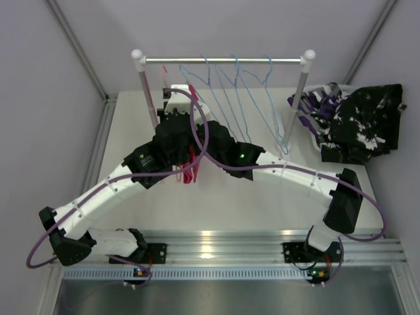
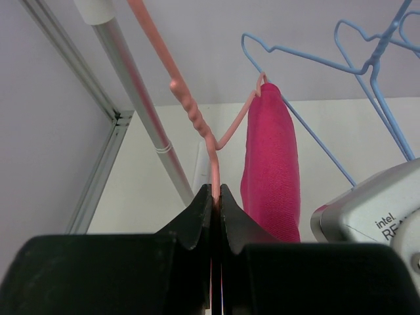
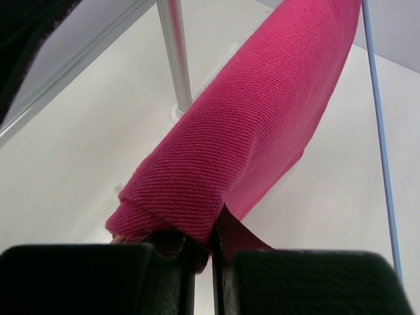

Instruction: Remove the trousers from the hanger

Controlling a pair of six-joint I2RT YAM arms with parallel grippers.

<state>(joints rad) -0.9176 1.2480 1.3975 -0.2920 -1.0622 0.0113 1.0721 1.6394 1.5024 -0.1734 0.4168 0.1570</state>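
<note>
The hot pink trousers (image 2: 272, 164) hang folded over a pink wire hanger (image 2: 197, 121) at the left end of the rack. My left gripper (image 2: 216, 193) is shut on the hanger's upper wire, just left of the cloth. My right gripper (image 3: 205, 246) is shut on the bottom hem of the pink trousers (image 3: 249, 131), with cloth pinched between its jaws. In the top view both wrists crowd together under the rail's left end, and only a strip of the pink trousers (image 1: 190, 172) shows below them.
Several empty blue hangers (image 1: 243, 98) hang on the rail (image 1: 223, 60). One blue hanger wire (image 3: 377, 131) runs close beside the pink cloth. The left rack post (image 2: 141, 111) stands near. Purple camouflage trousers (image 1: 315, 108) and black printed trousers (image 1: 364, 128) lie piled at the back right.
</note>
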